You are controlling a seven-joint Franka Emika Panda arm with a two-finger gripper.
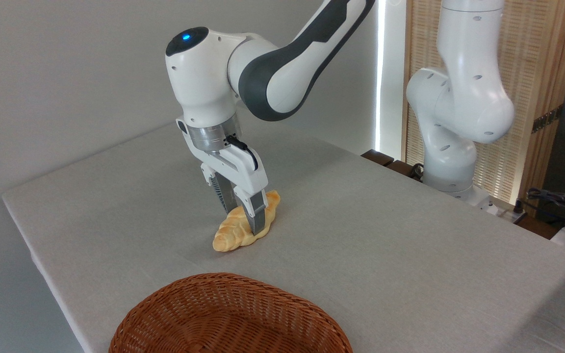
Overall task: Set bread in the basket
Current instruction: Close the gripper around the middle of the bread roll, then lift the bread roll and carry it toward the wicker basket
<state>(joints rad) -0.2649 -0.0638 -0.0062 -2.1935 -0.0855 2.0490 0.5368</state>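
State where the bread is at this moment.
In the camera view the bread lies on the grey table near the picture's centre, between the fingers of the gripper, beyond the wicker basket at the bottom edge and outside it.

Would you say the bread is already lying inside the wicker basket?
No, the bread lies on the grey table behind the basket, with the gripper fingers on either side of it.
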